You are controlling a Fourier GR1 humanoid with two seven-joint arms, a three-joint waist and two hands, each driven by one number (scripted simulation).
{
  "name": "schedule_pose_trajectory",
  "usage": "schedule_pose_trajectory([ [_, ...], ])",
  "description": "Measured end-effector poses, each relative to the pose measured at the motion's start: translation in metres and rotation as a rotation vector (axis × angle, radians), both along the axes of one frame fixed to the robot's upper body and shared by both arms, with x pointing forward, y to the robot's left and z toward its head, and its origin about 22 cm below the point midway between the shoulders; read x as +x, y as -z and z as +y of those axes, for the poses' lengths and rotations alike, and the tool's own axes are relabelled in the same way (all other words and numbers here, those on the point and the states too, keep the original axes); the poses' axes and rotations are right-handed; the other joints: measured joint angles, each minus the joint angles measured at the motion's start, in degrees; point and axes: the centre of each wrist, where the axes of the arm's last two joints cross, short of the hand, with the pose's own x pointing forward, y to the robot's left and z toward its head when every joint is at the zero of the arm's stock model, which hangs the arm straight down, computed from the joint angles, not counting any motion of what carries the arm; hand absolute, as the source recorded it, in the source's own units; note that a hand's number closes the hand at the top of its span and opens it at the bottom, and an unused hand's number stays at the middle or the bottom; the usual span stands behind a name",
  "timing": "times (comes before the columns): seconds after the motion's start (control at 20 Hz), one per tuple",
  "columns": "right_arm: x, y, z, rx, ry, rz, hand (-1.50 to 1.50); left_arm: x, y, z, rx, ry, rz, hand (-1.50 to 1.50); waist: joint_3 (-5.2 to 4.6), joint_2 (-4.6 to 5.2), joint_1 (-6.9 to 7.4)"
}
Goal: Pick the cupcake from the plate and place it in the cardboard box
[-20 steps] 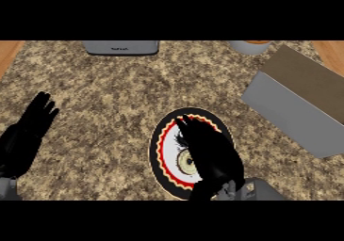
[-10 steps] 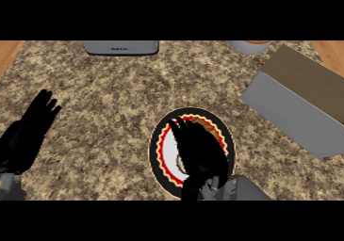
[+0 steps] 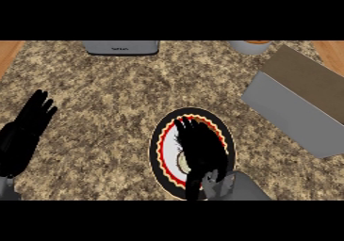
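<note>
A plate (image 3: 159,149) with a black rim, a red wavy band and a white middle lies near the counter's front edge. My right hand (image 3: 199,147) lies flat over its middle with fingers stretched toward the far rim, open. It hides nearly all of the cupcake (image 3: 180,163); only a tan sliver shows at the hand's left side. The cardboard box (image 3: 291,114), with a grey wall and a brown inside, stands tilted to the right of the plate. At the left edge my left hand (image 3: 27,128) rests open with fingers up.
A grey appliance (image 3: 120,47) stands at the counter's back edge, and a round pale cup (image 3: 251,46) stands at the back right. Wood (image 3: 4,54) shows beyond the counter's left and right ends.
My right hand has slid left and forward over the plate and now covers the cupcake that showed beside it. The left hand has drifted slightly forward.
</note>
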Motion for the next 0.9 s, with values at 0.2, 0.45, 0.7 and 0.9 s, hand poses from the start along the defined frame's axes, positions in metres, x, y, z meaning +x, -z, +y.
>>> schedule_pose_trajectory([
  [0.2,-0.001,0.008,0.003,-0.021,-0.004,0.019,-1.50,0.003,0.004,0.006,0.002,-0.004,-0.002,0.00,0.00,0.02,-0.05],
  [0.45,-0.002,0.023,0.006,-0.050,-0.001,0.044,-1.50,0.003,0.003,-0.004,0.001,-0.006,-0.003,0.00,0.01,0.01,-0.01],
  [0.7,-0.001,0.027,0.009,-0.061,-0.004,0.061,-1.50,0.002,0.004,0.000,-0.003,0.000,-0.005,0.00,0.00,0.02,0.02],
  [0.9,0.001,0.038,0.012,-0.084,-0.001,0.075,-1.50,0.001,0.001,-0.001,0.001,-0.003,-0.002,0.00,0.01,0.03,0.05],
])
